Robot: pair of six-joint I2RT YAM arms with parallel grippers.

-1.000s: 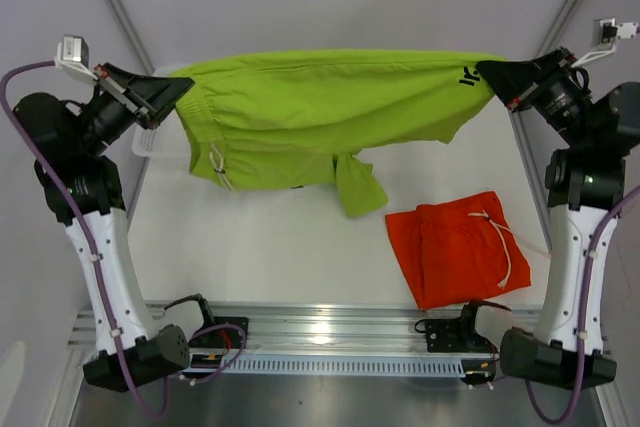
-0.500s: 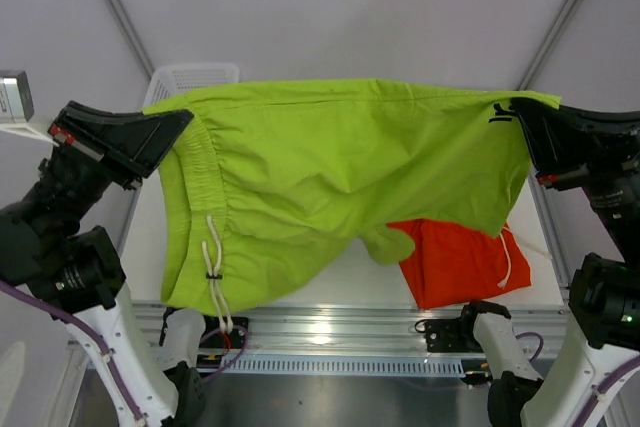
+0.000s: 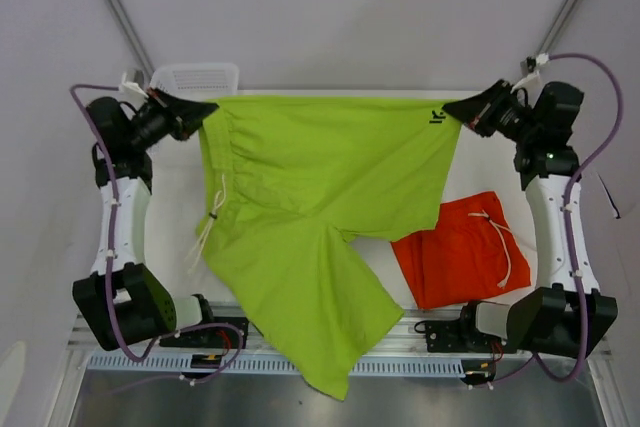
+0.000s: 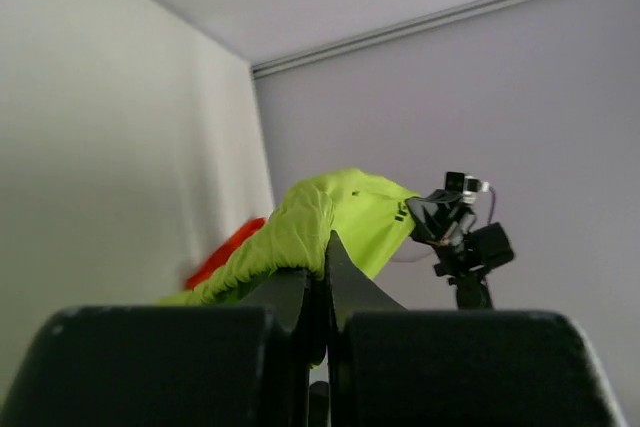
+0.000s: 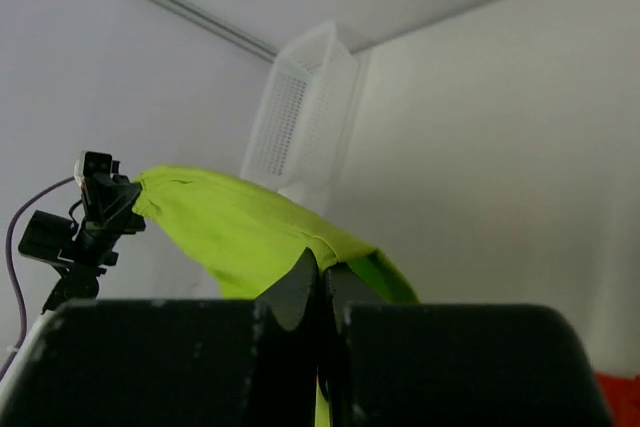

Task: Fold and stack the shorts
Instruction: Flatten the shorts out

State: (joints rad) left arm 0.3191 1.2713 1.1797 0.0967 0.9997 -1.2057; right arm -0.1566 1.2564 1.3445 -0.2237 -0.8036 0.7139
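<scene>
**Left to right.** At far left we see the left end effector [image 3: 203,113] clenched on the waistband corner of the lime green shorts [image 3: 320,182]. In the left wrist view its fingers are pressed together over the fabric. Just behind it, at the far left corner of the tabletop [image 3: 170,212], stands the white mesh basket [image 3: 196,77].

The green shorts are held stretched between the two arms, with the top edge nearly level. We note the white drawstring [image 3: 213,215] dangling below the waistband on the left. One leg droops past the near edge of the tabletop and across the metal rail [image 3: 420,360].

A small dark logo [image 3: 437,117] sits at the hem corner on the right, just beside the right end effector [image 3: 458,113]. This end effector is likewise clenched on the cloth, its jaws closed on a fold in the right wrist view.

Lower right, the orange shorts [image 3: 455,252] lie folded flat on the tabletop with their white cord [image 3: 503,247] on top. In the overhead view their upper left corner is hidden behind the green fabric.
</scene>
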